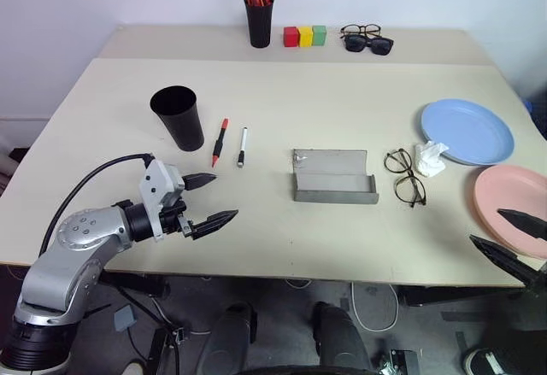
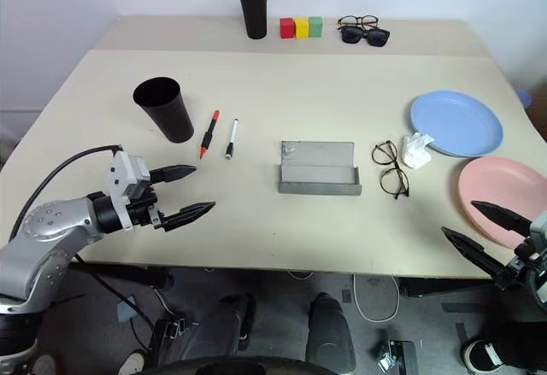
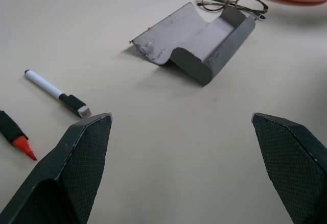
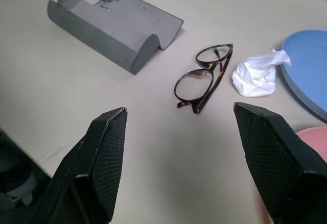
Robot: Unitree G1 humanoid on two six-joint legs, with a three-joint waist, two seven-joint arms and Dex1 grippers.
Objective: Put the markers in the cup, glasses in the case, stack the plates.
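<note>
Both hands, left hand [image 1: 211,199] and right hand [image 2: 484,229], are held spread and empty above the surface [image 1: 342,110]; markers [image 1: 231,144] lie beside the cup [image 1: 179,117], glasses [image 1: 405,176] by the opened case [image 1: 333,177], plates [image 1: 491,157] unstacked

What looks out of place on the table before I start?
A crumpled white tissue lies against the blue plate's rim, beside the glasses; it belongs to no step. The case already sits open.

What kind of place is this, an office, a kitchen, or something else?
Probably a lab or office test setup: a plain beige table against a bare white wall, a pen holder and colored blocks at the back, cables on the floor underneath.
</note>
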